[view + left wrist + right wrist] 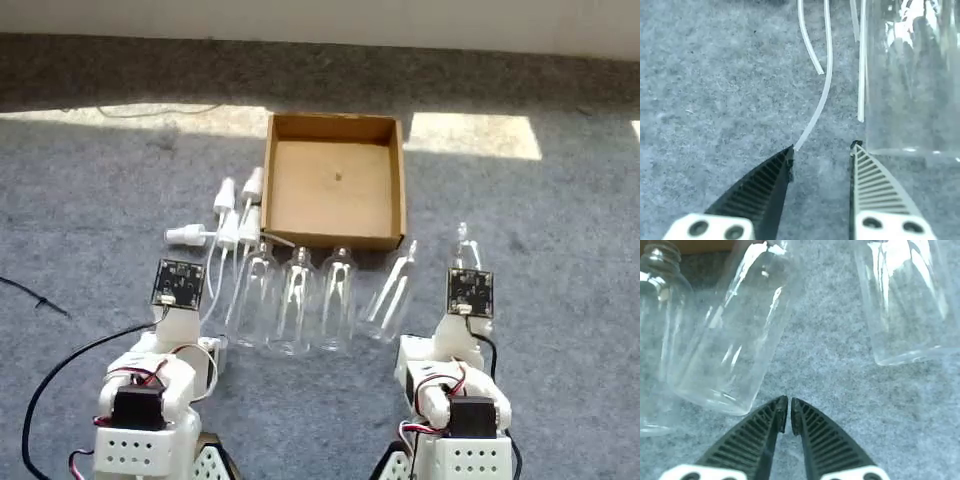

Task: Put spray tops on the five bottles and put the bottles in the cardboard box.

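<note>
Five clear plastic bottles (pixel 297 295) lie uncapped on grey carpet (pixel 90 200) in front of a square, open-topped cardboard box (pixel 335 240). Four form a row along the box's near wall. The fifth bottle (pixel 462 240) lies off the box corner nearest the right arm, mostly hidden behind that arm's camera board (pixel 469 291).

White spray tops (pixel 228 228) are bunched against the box's outer wall on the left arm's side. Five seem to be there, but they overlap and the count is not sure. Their thin, pale dip tubes (pixel 827 75) trail away from the box towards the left arm.

Both arms sit on the far side of the bottle row from the box. The left gripper (pixel 822 147) has its ribbed jaws standing well apart with nothing between them; one tip sits at the end of a tube and the other just beside a bottle's base. The right gripper (pixel 788 401) has its jaws fully shut. It grips nothing and points at bare carpet between two smooth, glinting bottles.
</note>
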### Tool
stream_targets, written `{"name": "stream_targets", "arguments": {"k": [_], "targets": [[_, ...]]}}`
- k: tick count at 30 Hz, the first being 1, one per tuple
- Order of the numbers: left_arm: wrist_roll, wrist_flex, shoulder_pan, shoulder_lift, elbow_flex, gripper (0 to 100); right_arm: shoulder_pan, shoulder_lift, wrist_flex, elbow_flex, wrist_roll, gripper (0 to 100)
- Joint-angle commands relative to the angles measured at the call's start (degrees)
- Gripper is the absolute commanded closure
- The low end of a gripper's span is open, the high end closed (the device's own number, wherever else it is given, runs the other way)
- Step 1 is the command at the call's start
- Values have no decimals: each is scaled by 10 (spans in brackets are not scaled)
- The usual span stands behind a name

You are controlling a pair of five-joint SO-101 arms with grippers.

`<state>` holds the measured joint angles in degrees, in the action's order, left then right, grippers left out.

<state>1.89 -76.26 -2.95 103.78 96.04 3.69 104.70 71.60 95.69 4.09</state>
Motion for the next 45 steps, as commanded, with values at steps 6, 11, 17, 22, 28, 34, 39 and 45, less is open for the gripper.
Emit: {"name": "stream_targets", "arguments": {"k": [6,11,17,22,28,34,39,45], "targets": [[4,-3,11,6,11,822,-4,6,2,65,-2,993],[4,-3,11,6,11,822,-4,6,2,65,-3,993],[4,-3,11,6,11,822,-4,6,2,65,-3,993],[4,-3,11,6,11,822,-4,6,2,65,-3,993],[4,-3,11,6,11,822,-4,6,2,65,-3,993],[4,-3,11,6,11,822,-4,6,2,65,-4,993],[4,-3,11,6,11,822,-9,6,-28,63,-4,992],[3,-3,14,6,11,822,-75,6,-159,61,-5,992]]}}
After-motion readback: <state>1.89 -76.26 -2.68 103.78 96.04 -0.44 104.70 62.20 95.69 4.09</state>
